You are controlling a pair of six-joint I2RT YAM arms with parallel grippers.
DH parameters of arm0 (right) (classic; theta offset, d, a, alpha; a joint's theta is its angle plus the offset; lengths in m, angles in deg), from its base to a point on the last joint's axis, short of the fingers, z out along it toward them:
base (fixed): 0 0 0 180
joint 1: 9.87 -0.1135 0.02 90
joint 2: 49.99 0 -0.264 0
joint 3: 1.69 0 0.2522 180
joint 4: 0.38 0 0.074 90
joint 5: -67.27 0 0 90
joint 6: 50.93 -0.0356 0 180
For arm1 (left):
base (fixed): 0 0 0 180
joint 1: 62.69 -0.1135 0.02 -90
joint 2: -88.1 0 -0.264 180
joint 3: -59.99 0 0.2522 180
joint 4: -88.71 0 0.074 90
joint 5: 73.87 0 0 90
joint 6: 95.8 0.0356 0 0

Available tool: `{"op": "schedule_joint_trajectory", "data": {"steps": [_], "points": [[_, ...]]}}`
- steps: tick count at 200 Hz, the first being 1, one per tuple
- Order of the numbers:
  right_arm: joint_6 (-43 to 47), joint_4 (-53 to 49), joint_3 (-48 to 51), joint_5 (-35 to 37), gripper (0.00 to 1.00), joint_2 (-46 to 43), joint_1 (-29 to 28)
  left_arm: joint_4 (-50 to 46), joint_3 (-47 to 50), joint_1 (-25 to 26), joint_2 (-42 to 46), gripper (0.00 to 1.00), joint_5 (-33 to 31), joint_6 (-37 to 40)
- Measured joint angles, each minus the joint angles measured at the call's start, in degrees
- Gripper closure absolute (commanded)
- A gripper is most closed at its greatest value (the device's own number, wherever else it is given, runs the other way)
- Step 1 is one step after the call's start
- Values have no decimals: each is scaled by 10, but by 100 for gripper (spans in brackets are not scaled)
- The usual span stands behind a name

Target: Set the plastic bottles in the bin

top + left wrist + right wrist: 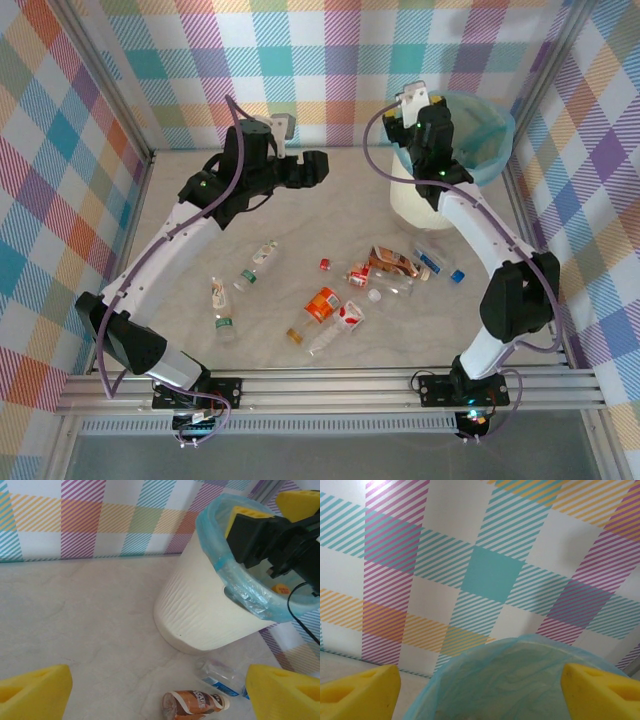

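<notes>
Bin (412, 205), cream with teal liner: table (200, 250) corner at 2 o'clock, right gripper (480, 672) above its rim, fingers (360, 690) wide and empty. Left gripper (159, 672) at 11 o'clock, its fingers (35, 690) likewise wide and empty. Plastic bottles (322, 303): perhaps eight, scattered from centre to 6 o'clock, two near the bin's base.

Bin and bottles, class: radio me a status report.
Left gripper open, empty. Right gripper open above bin. Bottles scattered on table. Nothing blocking.

Spread jaws frame the teal-lined bin (470, 667)
</notes>
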Motion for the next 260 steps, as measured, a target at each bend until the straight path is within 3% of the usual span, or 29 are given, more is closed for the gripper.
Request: {"op": "schedule_joint_trajectory", "data": {"steps": [69, 122, 167, 201, 235, 260], "points": [[-45, -47, -4, -4, 25, -14, 8, 0, 8, 2, 0, 10, -9, 0], [-92, -156, -62, -77, 26, -42, -2, -5, 13, 2, 8, 9, -41, 24], [-101, -241, -71, -141, 25, -112, -75, -23, 46, 2, 45, 8, -93, 57], [-58, -309, -69, -219, 24, -108, -158, -35, 118, -8, 107, 8, -130, 61], [-6, -357, -10, -310, 23, -104, -217, -57, 178, -21, 169, 8, -155, 51], [-23, -373, 31, -338, 26, -104, -231, -68, 221, -23, 213, 7, -159, 52]]}}
